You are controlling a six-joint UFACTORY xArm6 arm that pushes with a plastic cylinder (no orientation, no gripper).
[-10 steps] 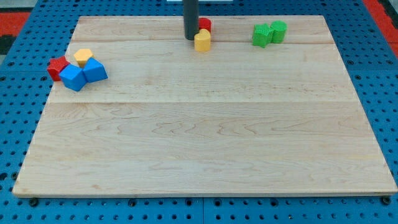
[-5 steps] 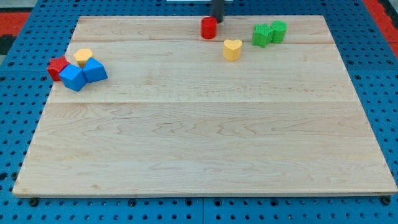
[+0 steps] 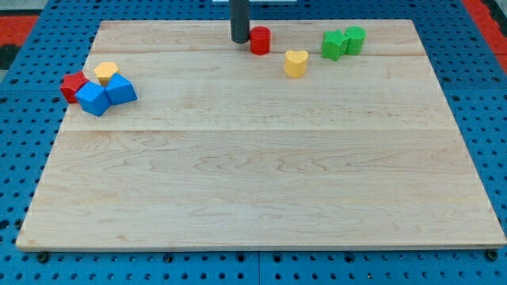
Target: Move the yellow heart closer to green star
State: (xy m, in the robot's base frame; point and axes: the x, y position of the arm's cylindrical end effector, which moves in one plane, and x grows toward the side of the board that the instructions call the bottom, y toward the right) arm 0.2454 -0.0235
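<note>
The yellow heart (image 3: 295,62) lies near the view's top, a short way left of and below the green star (image 3: 333,44), with a small gap between them. A green cylinder (image 3: 355,39) touches the star's right side. My tip (image 3: 239,39) stands at the view's top, just left of the red cylinder (image 3: 260,39) and close to touching it. The tip is well left of the yellow heart and apart from it.
At the view's left sits a cluster: a red block (image 3: 74,85), a yellow block (image 3: 106,73) and two blue blocks (image 3: 93,98) (image 3: 120,89). The wooden board (image 3: 253,182) lies on a blue pegboard.
The yellow heart slid right from beside the red cylinder toward the green star. My tip went to the cylinder's upper right, then came back to its left side.
</note>
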